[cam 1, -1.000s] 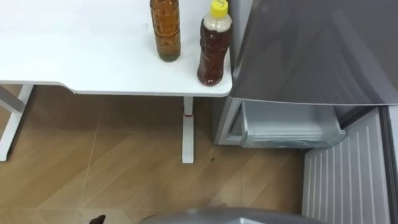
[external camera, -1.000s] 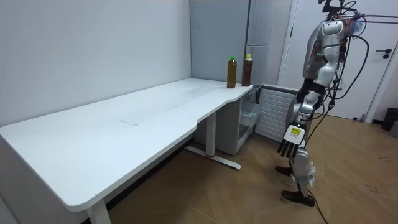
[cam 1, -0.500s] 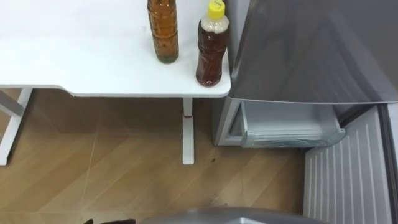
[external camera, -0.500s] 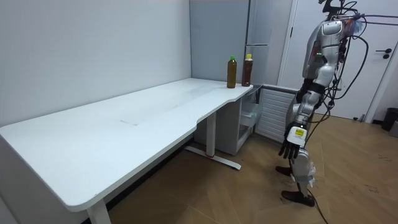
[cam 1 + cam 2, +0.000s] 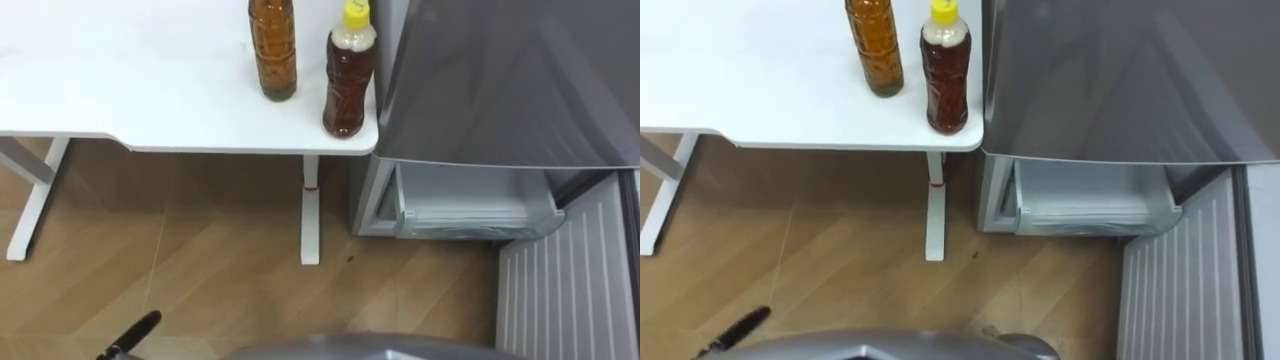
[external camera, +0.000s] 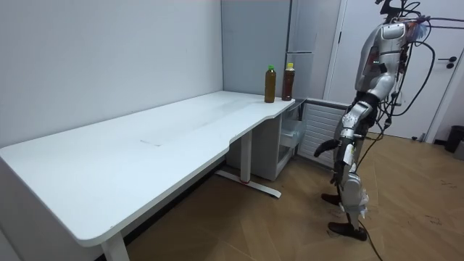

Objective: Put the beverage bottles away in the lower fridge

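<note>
Left hand (image 5: 133,333) newly raised, fingers straight, empty; both brown plastic drink bottles (image 5: 349,85) untouched on white counter (image 5: 120,90).

Desk (image 6: 145,138): long white top with an angled front edge, standing against the wall. Desk leg (image 5: 310,215): white post with a small red mark near its bottom. Floor (image 6: 290,232): light-brown wood laid in herringbone. Wall (image 6: 109,58): plain pale grey. Door (image 6: 444,94): white, at the room view's right. Light: even, soft.
</note>
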